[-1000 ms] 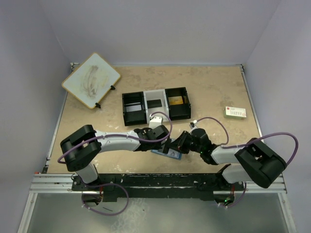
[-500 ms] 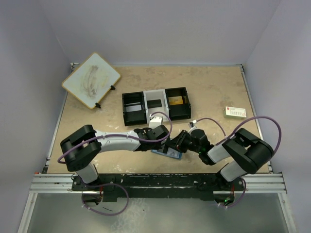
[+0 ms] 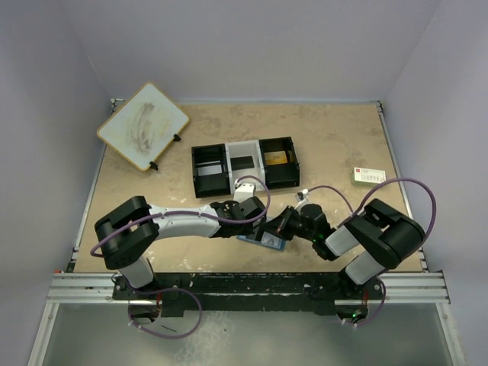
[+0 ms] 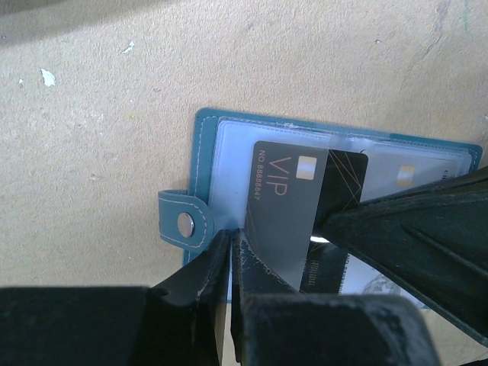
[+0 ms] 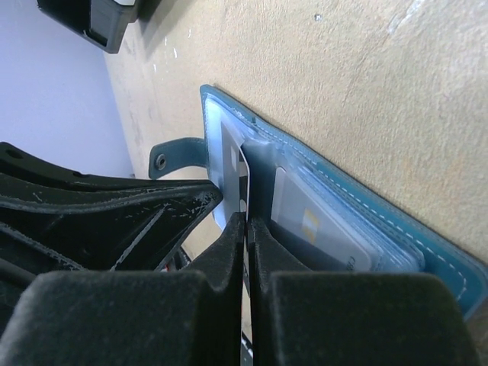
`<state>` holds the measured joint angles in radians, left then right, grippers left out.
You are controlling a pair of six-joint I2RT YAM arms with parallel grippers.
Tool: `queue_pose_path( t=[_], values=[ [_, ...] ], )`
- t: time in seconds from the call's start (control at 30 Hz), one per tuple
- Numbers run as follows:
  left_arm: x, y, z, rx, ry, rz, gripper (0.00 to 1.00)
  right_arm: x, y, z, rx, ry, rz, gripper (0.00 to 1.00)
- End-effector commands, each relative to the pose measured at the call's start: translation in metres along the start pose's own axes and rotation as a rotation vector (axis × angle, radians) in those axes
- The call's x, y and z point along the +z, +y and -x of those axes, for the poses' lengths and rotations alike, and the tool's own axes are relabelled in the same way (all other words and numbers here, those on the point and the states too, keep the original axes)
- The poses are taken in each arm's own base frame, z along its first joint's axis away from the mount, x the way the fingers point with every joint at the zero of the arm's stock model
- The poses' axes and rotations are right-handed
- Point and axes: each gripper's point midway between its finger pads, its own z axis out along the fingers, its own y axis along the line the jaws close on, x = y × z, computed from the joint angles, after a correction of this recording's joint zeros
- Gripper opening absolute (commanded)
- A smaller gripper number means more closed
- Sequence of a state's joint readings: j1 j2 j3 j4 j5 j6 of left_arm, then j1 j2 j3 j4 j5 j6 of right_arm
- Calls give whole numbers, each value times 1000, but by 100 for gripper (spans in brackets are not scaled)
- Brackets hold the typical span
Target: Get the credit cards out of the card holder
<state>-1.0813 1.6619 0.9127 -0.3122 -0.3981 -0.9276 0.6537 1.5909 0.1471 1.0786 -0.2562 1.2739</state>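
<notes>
The left gripper (image 4: 230, 244) is seen with its jaws together, set down on the left end of the card holder (image 4: 204, 145), just beside the snap tab (image 4: 183, 223). Whether a lip of the holder is actually pinched there, or only pressed, cannot be told.

From the other side, the right gripper (image 5: 245, 225) is clamped on the black VIP card (image 4: 282, 206), which stands partway out of its pocket and is tilted up off the holder. The holder itself lies open and flat on the table (image 3: 335, 145), between the two grippers.

The step in hand looks like the first card's withdrawal, and the task is judged barely begun. The pull is best made straight along the pocket's mouth and low to the holder, so the card is slid rather than levered. The holder should be kept pinned by the left gripper, or it may be dragged along. A slow draw is advised, since the grip is only on the card's edge.

Deeper in the holder, a second card (image 4: 404, 177) is still pocketed. Well beyond the holder, the tray (image 3: 227, 169) is waiting.
</notes>
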Motion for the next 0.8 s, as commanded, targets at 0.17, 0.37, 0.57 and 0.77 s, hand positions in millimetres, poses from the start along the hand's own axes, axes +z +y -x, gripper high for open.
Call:
queue_pose_path(
  t=[0.17, 0.37, 0.57, 0.77],
  values=[
    [-4, 3, 1, 7, 4, 16, 1, -13, -21, -5, 17, -3, -99, 0],
    [-24, -21, 27, -49, -77, -82, 14, -13, -23, -6, 15, 3, -110, 0],
    [-37, -52, 53, -47, -125, -182, 19, -8, -24, -10, 17, 30, -105, 0],
    [-8, -41, 23, -38, -44, -117, 15, -9, -25, -10, 27, 30, -104, 0]
  ],
)
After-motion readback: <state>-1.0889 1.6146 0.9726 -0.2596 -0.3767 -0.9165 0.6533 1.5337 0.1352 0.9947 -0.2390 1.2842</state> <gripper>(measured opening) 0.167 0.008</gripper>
